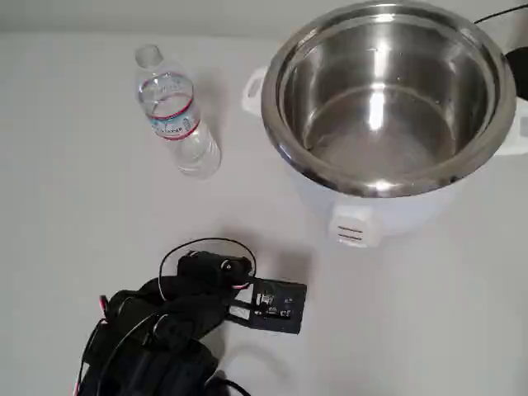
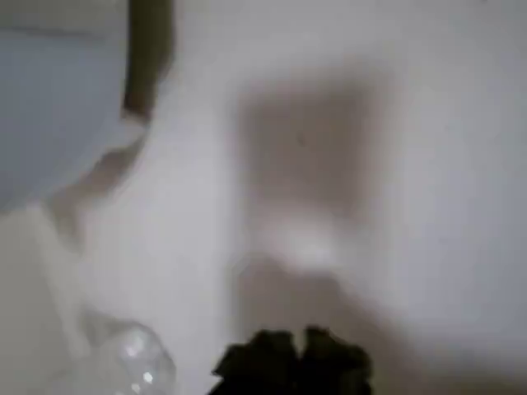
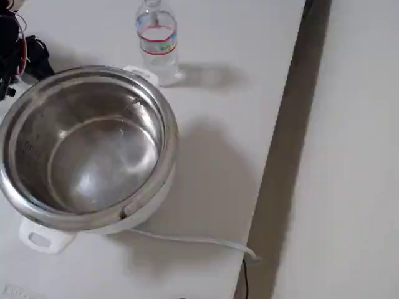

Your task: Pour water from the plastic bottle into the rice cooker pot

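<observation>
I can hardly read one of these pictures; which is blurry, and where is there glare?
The wrist view is badly out of focus, the plastic bottle a smear; overhead and fixed views are fairly sharp, with bright glare inside the rice cooker pot and soft shadows on the table.

One plastic bottle [image 1: 175, 115] is counted, at the upper left of the overhead view. One rice cooker pot [image 1: 388, 91] is counted, at the upper right of that view, set in one white cooker body [image 1: 363, 210]. Two side handles are counted on the body in the fixed view. One white cord [image 3: 193, 240] is noted at the lower centre of the fixed view. One table [image 1: 74, 214] is recorded.
</observation>
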